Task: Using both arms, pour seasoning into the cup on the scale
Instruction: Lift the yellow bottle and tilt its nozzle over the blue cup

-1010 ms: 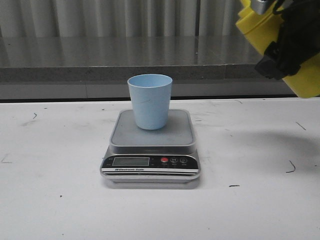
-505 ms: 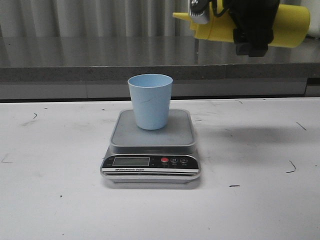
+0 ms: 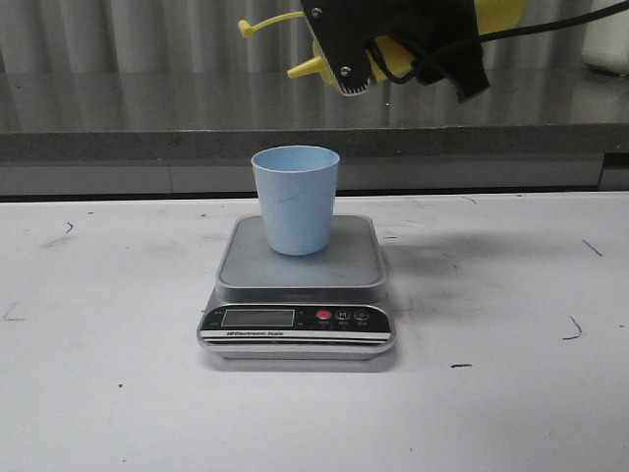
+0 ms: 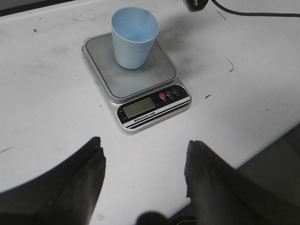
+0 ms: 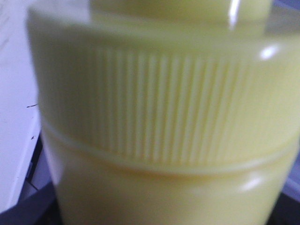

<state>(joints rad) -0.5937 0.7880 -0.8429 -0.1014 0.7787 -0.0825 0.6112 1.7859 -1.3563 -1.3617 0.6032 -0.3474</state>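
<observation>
Front view shows the right gripper, clamped on the seasoning, has swung it left and tipped it, nozzle seemingly above the cup on the scale, while the left gripper waits open near the table's front edge.

1. A white matte tabletop fills the foreground, marked with small dark scuffs and scratches.
2. A grey speckled stone-like ledge runs along the far edge of the tabletop.
3. A pale corrugated metal wall rises behind the ledge.
4. A black cable crosses the tabletop's far corner in the left wrist view.
</observation>
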